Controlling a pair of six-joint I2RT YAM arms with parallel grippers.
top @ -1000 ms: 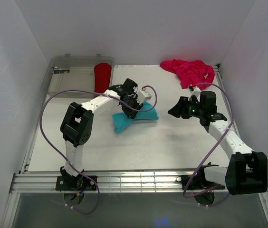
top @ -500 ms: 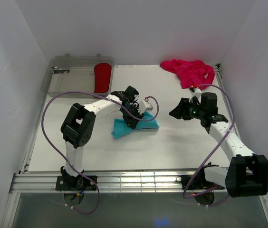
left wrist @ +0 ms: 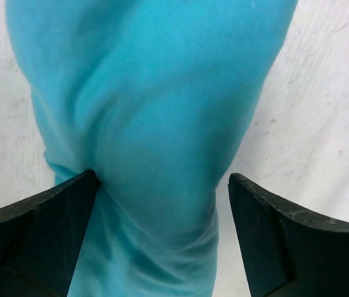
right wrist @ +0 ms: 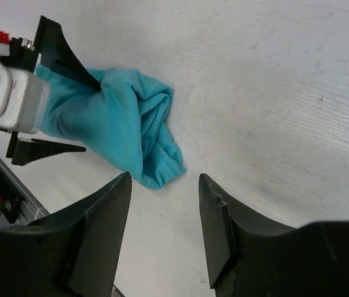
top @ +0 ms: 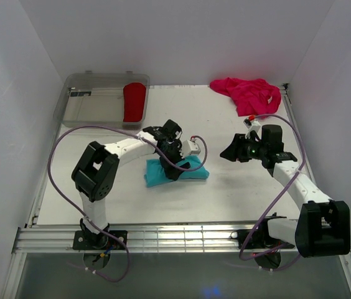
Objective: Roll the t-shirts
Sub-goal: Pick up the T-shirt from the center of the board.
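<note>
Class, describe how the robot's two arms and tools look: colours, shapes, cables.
The left arm and right arm share white links and black joints, each trailing a purple cable. The left tool and right tool have black wedge-shaped fingers.

The turquoise t-shirt is soft cloth. It is dull, not shiny, with smooth folds. The pink t-shirt and the red t-shirt look like the same kind of soft, dull cloth. The bin is clear, see-through plastic. The table is white and matt, with fine lines and small scuffs on it. The left gripper has black fingers that look like hard plastic, dull and a bit scratched. The right gripper has the same dull black fingers. The rail is shiny grey metal. The left arm has a smooth white shell.
</note>
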